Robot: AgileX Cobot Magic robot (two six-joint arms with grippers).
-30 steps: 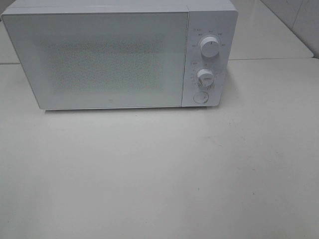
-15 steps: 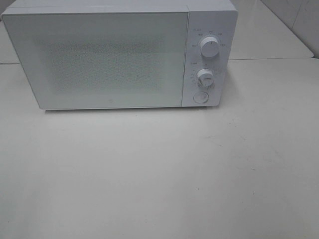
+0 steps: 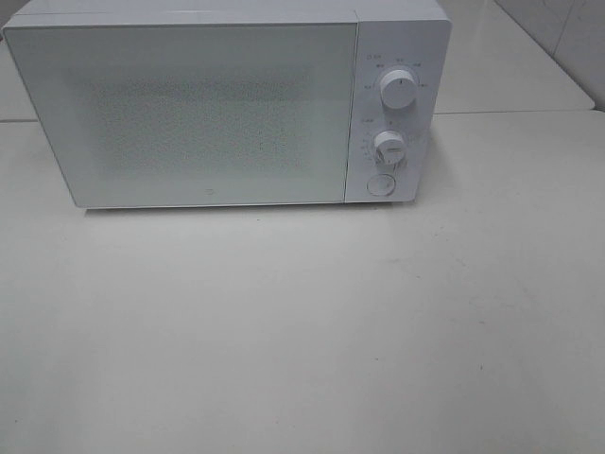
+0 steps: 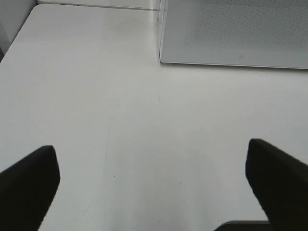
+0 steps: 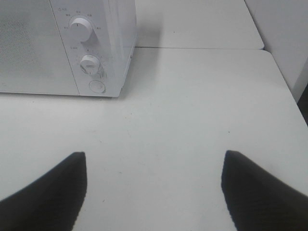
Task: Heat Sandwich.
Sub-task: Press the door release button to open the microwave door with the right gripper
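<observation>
Smooth white bench [image 3: 302, 331] carries one boxy white microwave [image 3: 189, 104] with two round knobs [image 3: 398, 90]; I see left tool [image 4: 150, 147] and right tool [image 5: 154, 154] spread wide, empty.

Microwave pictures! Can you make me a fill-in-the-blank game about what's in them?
1. The door of the microwave is ____.
2. Above its round button there are ____ knobs.
3. The left gripper and the right gripper hang over the table with jaws wide ____, holding nothing.

Missing words: closed; two; open.
</observation>
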